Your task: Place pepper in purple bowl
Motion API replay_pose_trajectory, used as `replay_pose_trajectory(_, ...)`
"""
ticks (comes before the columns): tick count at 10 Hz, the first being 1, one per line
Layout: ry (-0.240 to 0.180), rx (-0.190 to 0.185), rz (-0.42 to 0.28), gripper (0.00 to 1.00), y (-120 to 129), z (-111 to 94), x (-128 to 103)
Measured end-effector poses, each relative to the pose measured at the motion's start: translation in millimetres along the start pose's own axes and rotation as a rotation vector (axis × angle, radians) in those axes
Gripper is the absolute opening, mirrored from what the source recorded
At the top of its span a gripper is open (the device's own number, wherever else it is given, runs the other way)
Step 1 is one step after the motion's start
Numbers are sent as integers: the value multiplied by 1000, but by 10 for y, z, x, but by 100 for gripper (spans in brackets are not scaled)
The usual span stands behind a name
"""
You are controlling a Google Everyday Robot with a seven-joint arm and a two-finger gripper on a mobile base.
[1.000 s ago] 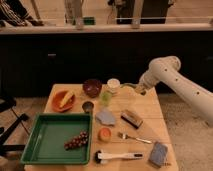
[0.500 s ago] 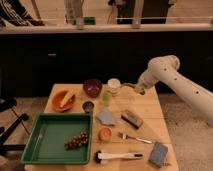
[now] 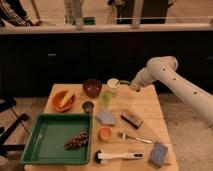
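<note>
Gripper (image 3: 133, 86) hangs over the far right part of the wooden worktop (image 3: 150, 107), on a white arm (image 3: 172, 75) reaching in from the right. Jaws closed on the slender green pepper (image 3: 125, 82), which sticks out leftward from them, off the surface, just right of a white cup (image 3: 114, 84).

Round dark purple bowl (image 3: 92, 87) stands at the far side, left of that cup, apart from the pepper.

1 orange bowl (image 3: 63, 100) with yellow food at far left. Pale green cup (image 3: 106, 97) just near-right of the purple bowl. Green tray (image 3: 50, 140) at near left holds dark grapes (image 3: 76, 141). 1 fork (image 3: 135, 138) lies near right.
</note>
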Motion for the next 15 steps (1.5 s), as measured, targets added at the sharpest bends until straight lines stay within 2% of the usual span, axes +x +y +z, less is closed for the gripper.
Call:
replay_pose_trajectory(1,-36,2,-23,0,-8,8,-117)
replay_pose_trajectory(4,-119,2,-80,0,22,-11,-255)
replay_pose_trajectory(5,-159,-6,-116,0,73,26,-364)
replay_pose_trajectory(9,-272,-30,-202,0,117,116,-616)
replay_pose_trajectory(12,-318,-60,-252,0,107,207,-772)
replay_pose_trajectory(15,-332,-105,-318,0,144,328,-959)
